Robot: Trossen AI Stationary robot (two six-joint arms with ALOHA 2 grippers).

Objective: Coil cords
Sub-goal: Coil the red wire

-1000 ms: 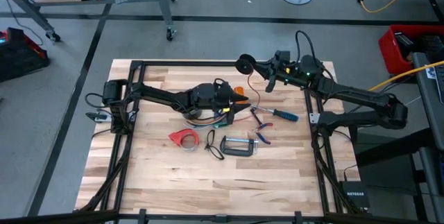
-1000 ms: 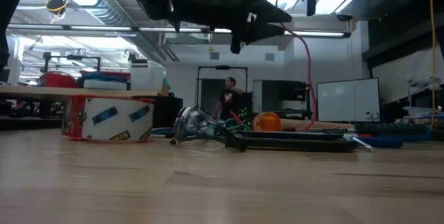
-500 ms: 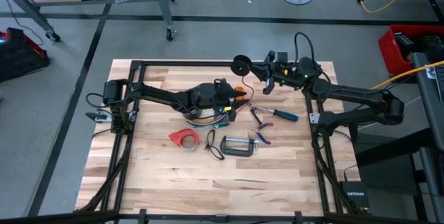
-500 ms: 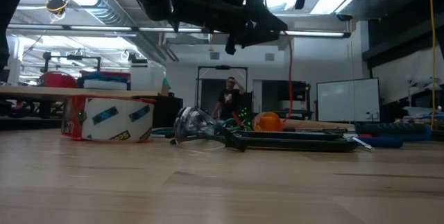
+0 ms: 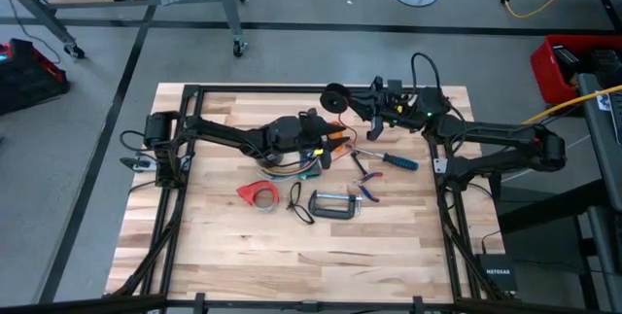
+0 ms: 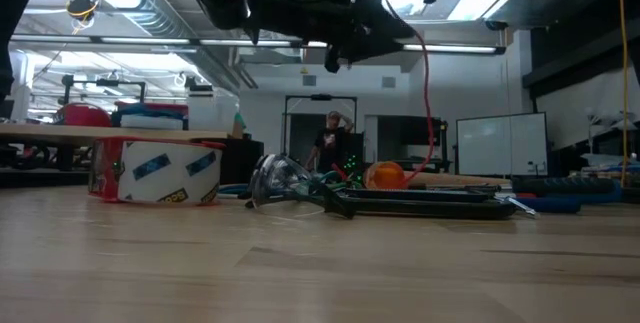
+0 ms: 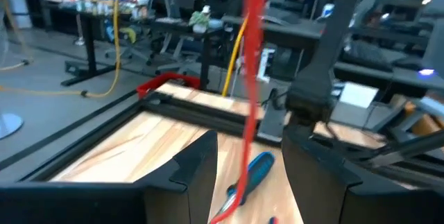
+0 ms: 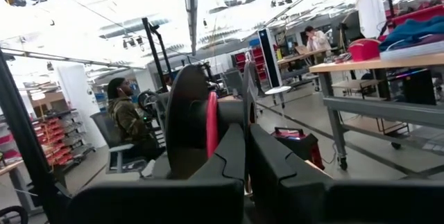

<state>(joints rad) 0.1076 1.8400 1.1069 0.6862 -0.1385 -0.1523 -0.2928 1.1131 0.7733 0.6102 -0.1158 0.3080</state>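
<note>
A bunch of red, green, blue and orange cords (image 5: pixel 290 166) lies on the table under my left arm. One red cord (image 6: pixel 428 83) rises from it to a black spool (image 5: pixel 335 95) held in the air by my right gripper (image 5: pixel 356 101), near the table's far edge. Red cord is wound on the spool's hub (image 8: pixel 211 123). My left gripper (image 5: pixel 335 142) hovers above the bunch, open. The red cord (image 7: pixel 251 78) runs up between its two fingers (image 7: pixel 194 168). My right gripper pinches one of the spool's two black discs (image 8: pixel 246 106) by its rim, between its two fingers (image 8: pixel 225 158). The fingers come about level from the table's right side. The spool is lifted clear of the table and stands on edge. Whether my left gripper touches the red cord, I cannot tell.
A red tape dispenser (image 5: pixel 258 193) with its roll, a black cord loop (image 5: pixel 299 203) and a C-clamp (image 5: pixel 333 205) lie nearer the front. Pliers (image 5: pixel 365 170) and a blue-handled screwdriver (image 5: pixel 397 160) lie right of the bunch. A person (image 6: pixel 330 143) stands in the room behind.
My right gripper has gone a little toward the table's left edge with the spool, still shut on it. The hanging red cord bowed out half a second ago and still does. My left gripper has kept its place.
</note>
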